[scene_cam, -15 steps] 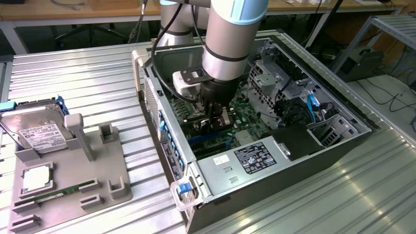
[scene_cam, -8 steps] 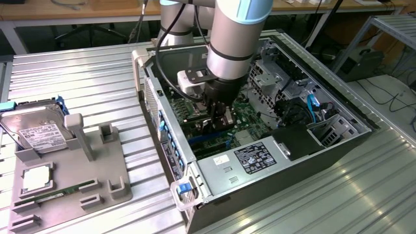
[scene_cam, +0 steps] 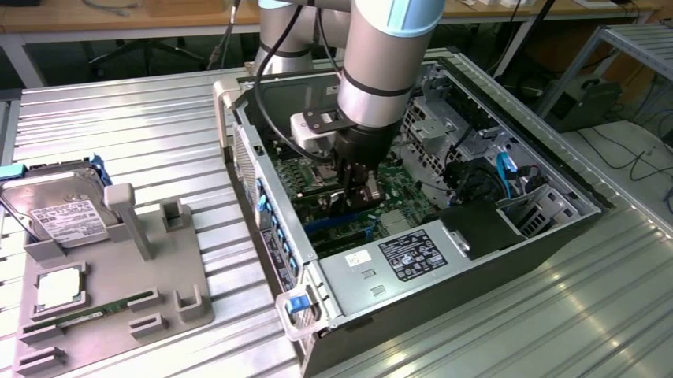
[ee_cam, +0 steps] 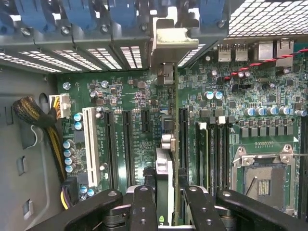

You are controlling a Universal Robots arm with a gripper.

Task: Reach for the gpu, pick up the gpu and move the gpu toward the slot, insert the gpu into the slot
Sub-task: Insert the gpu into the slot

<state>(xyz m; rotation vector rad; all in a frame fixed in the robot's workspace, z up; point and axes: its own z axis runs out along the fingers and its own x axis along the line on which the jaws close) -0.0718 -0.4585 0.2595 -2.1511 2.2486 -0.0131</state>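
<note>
Tool (ee_cam: 169,206) with gpu (ee_cam: 163,166) in grip over motherboard (ee_cam: 226,115)

No word or number can be read with certainty. Low at the exterior view's left, the boxy silver hard drive (scene_cam: 31,194) carries a white label (scene_cam: 65,219) with rows of dark print, too small to make out. Low in the middle of that view, the silver metal power-supply box (scene_cam: 368,282) bears a black rectangular sticker (scene_cam: 418,253) with white lines of print, and just beside it a small white sticker (scene_cam: 358,257); both are illegible. In the wrist view, the green motherboard (ee_cam: 120,96) has tiny white lettering beside its long connectors, too fine to read.
</note>
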